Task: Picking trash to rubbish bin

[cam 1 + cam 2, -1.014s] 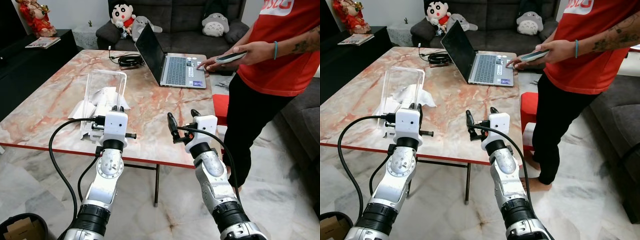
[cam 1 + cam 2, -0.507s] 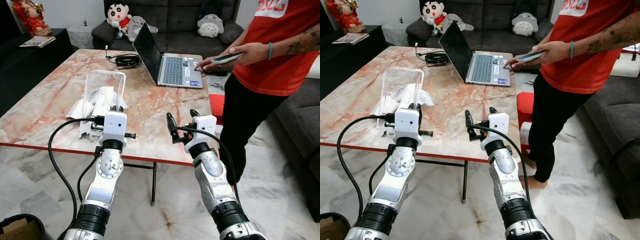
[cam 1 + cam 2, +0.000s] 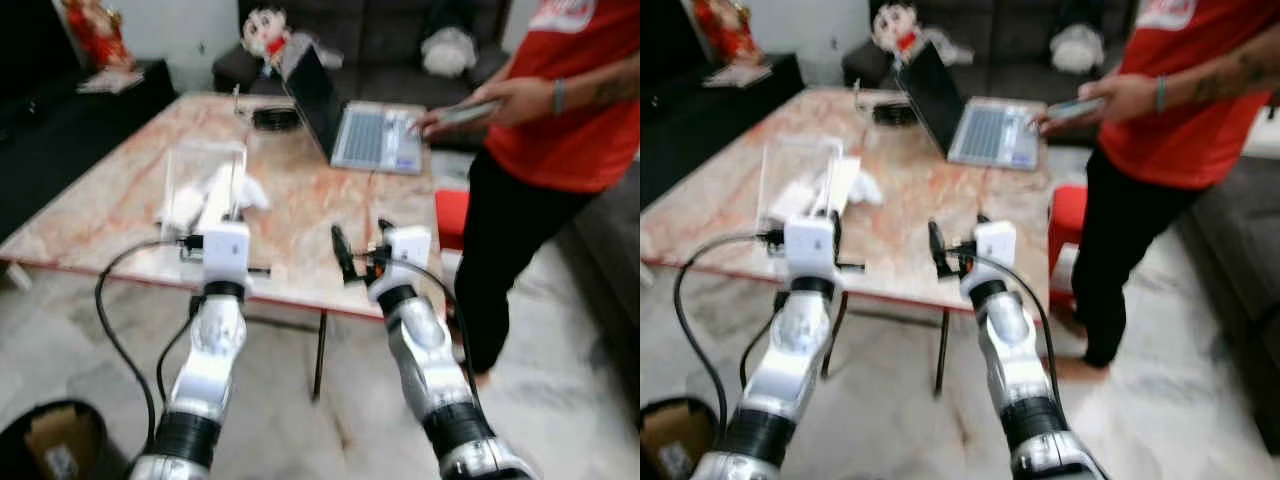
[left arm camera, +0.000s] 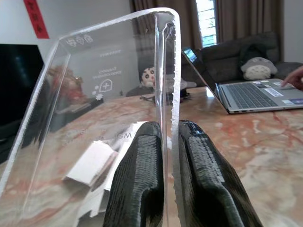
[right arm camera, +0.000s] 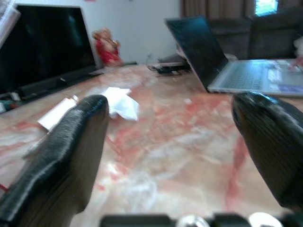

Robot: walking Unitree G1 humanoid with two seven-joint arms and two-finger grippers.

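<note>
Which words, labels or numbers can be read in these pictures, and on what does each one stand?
None can be read with certainty.
Clear plastic box in the left gripper: white print and symbols, too faint to read.
Red strip on the wall: dark characters, too small.
Person's red shirt: white letters, cut off and blurred.

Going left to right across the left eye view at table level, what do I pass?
Clear plastic box pinched by the left gripper → right gripper, open → red stool → person's black trousers.
</note>
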